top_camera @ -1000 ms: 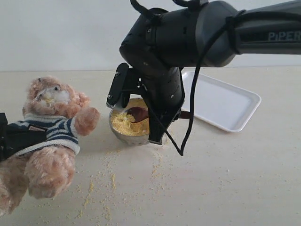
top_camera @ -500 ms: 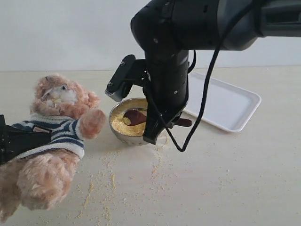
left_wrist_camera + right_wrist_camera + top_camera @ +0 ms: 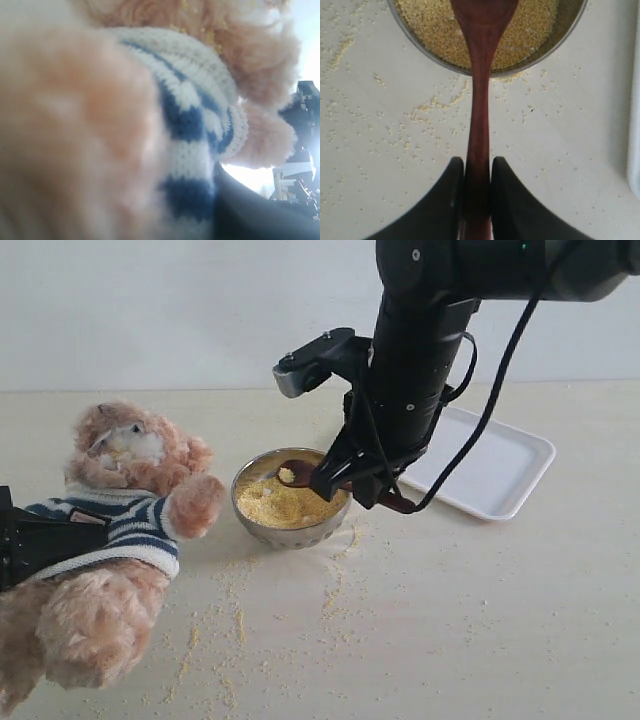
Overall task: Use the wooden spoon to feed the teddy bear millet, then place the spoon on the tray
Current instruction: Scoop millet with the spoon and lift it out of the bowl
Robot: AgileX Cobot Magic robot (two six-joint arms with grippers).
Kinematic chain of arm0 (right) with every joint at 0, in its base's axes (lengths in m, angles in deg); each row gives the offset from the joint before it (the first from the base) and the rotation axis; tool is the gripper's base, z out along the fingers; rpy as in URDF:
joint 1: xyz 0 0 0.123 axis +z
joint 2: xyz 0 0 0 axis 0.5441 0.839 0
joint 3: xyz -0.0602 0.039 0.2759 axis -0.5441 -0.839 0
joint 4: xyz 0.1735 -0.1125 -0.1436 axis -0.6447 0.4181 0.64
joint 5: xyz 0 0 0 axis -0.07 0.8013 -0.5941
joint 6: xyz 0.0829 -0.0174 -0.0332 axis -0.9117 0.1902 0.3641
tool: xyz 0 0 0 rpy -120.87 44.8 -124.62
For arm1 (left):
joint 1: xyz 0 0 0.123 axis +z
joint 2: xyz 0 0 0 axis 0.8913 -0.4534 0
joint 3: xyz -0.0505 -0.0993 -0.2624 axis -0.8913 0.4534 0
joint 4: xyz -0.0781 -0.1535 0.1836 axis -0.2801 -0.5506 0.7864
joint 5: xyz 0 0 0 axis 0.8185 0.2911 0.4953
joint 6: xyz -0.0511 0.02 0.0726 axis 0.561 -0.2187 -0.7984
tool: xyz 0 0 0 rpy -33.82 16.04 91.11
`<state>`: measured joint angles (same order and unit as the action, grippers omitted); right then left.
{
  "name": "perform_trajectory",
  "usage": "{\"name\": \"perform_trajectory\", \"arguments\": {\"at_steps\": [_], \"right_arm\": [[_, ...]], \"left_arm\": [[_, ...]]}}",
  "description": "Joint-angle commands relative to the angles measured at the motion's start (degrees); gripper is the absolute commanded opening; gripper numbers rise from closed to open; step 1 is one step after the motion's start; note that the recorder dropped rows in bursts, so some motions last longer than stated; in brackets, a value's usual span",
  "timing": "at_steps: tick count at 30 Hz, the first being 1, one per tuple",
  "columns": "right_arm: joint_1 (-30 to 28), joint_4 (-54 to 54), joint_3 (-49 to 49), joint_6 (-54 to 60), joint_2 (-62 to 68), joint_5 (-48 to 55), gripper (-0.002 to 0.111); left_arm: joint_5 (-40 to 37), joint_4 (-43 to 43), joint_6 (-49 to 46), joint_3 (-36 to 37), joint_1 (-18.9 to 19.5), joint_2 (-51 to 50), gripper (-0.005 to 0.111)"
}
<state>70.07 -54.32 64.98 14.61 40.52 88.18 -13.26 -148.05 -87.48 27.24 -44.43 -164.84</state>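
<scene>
The teddy bear (image 3: pixel 125 505) in its striped sweater leans at the left, facing the steel bowl (image 3: pixel 262 525) heaped with millet (image 3: pixel 280 505). My left gripper (image 3: pixel 40 540) clasps the bear's body; in the left wrist view the sweater (image 3: pixel 195 125) shows in the middle of the frame beside one dark finger (image 3: pixel 250 212). My right gripper (image 3: pixel 478 162) is shut on the handle of the wooden spoon (image 3: pixel 479 75). In the exterior view the spoon (image 3: pixel 293 473) carries a few grains just over the millet, and the right gripper (image 3: pixel 352 483) hangs at the bowl's right side.
The white tray (image 3: pixel 500 465) lies behind and to the right of the bowl; its edge (image 3: pixel 635 125) shows in the right wrist view. Loose millet specks (image 3: pixel 235 625) are scattered over the table in front of the bowl.
The right arm rose and swung right, turning its wrist, so the spoon moved from deep in the bowl to just above the millet. The bear tilted slightly more toward the bowl.
</scene>
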Motion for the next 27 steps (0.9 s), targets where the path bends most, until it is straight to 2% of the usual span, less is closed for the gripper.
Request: {"name": "perform_trajectory", "arguments": {"at_steps": [1,5,9,11,21,27], "right_arm": [[-0.6,-1.2,0.3,1.0,-1.3,0.0,0.0],[-2.7,-3.7,0.1,-2.1,-0.9,-2.8,0.0],[-5.4,-16.3,0.1,7.2,-1.1,-3.3,0.0],[-6.4,-19.6,0.1,7.6,-1.1,-3.7,0.0],[-6.8,-19.1,0.1,7.9,-1.5,-1.6,0.0],[-6.8,-18.1,0.1,9.2,-7.2,2.7,0.0]], "left_arm": [[-0.9,-0.7,-0.4,-0.2,0.1,0.1,0.005],[-0.9,-0.1,-0.3,-0.2,0.1,0.1,0.005],[-1.1,0.0,1.1,-0.2,0.1,0.1,0.005],[-1.1,-0.5,1.1,-0.2,0.1,0.1,0.005],[-1.1,-0.7,1.1,-0.2,0.1,0.1,0.005],[-1.8,-0.5,1.3,-0.2,0.1,0.1,0.005]]}}
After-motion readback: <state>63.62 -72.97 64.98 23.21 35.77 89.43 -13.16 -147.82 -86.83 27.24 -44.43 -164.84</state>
